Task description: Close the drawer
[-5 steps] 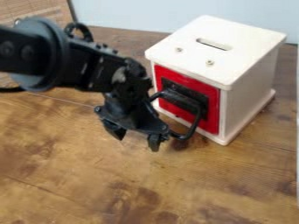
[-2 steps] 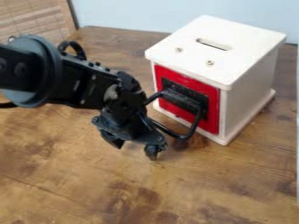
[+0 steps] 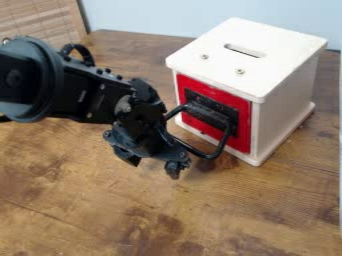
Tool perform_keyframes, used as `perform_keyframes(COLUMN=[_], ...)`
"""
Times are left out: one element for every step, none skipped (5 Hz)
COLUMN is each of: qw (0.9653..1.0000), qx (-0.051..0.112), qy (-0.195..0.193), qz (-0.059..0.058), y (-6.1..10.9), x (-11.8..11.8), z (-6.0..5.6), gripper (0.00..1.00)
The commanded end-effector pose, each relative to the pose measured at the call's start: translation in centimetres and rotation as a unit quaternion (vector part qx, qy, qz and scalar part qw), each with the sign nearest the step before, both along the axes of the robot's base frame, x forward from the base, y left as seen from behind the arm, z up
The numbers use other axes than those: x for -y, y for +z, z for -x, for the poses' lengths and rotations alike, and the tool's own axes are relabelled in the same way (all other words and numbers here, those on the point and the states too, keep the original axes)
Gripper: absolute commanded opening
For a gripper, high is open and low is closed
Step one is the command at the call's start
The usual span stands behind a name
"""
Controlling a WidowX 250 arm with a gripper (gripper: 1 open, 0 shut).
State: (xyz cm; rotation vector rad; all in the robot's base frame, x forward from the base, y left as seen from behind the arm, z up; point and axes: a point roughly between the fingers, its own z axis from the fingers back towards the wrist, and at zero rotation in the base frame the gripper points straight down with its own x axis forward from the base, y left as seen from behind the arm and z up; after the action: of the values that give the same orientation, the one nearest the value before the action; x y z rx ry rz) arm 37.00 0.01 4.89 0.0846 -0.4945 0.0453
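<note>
The drawer [image 3: 203,88] shows as a red front set into the cream-white cabinet [image 3: 274,70] at the right, roughly flush with the cabinet's face. It carries a black front plate and a large black loop handle [image 3: 218,137] that sticks out toward the lower left. My black gripper [image 3: 150,163] is just left of the handle's outer end, angled down at the wooden table. Its fingers [image 3: 173,169] are spread open with nothing between them. Whether one finger touches the handle loop is unclear.
The cabinet has a slot [image 3: 245,48] in its top. The wooden table [image 3: 80,215] stretches out in front and to the left. A slatted wooden object [image 3: 34,18] stands at the back left. My bulky arm [image 3: 54,82] fills the left middle.
The gripper stays in about the same spot beside the handle and remains open. The arm's thick links behind it have shifted slightly lower.
</note>
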Motion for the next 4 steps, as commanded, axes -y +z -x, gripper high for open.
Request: perform_keyframes(qw=[0.9989, 0.9976, 0.9983, 0.9988], qx=[0.031, 0.031, 0.033, 0.034], qy=[-0.035, -0.062, -0.048, -0.033], qz=[-0.003, -0.006, -0.007, -0.008], y=[1.4, 1.2, 1.7, 2.3], x=[0.9, 1.2, 0.7, 0.2], z=[-0.4, -0.5, -0.4, -0.5], gripper=[1.0, 1.0, 1.0, 1.0])
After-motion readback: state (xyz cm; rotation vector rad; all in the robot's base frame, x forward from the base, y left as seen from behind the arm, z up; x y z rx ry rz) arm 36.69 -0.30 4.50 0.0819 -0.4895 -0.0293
